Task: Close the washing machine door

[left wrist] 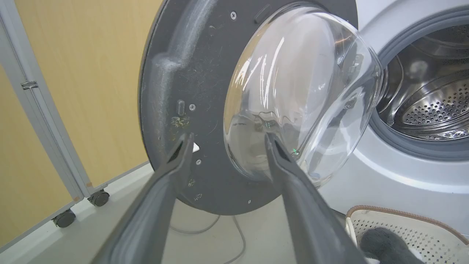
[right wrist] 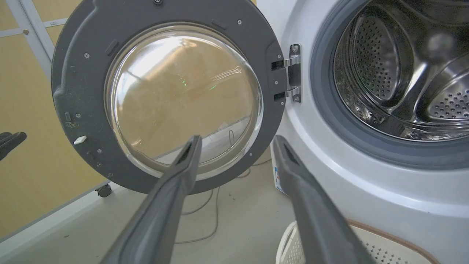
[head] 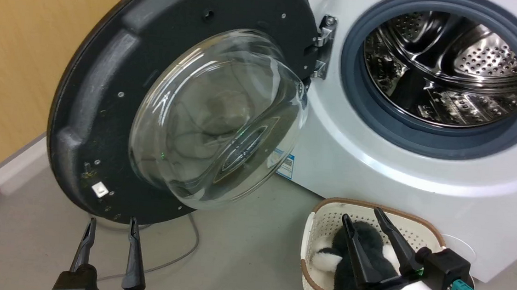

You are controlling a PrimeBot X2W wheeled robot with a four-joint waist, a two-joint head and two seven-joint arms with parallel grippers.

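I saw the door standing open left of the drum, and a basket sat on the floor before the washer.

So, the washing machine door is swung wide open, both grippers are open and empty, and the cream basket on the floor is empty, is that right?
Not quite: the head view shows a fluffy black-and-white item lying in the cream basket. The rest holds: the washing machine door is wide open, and the left gripper and right gripper are open and empty.
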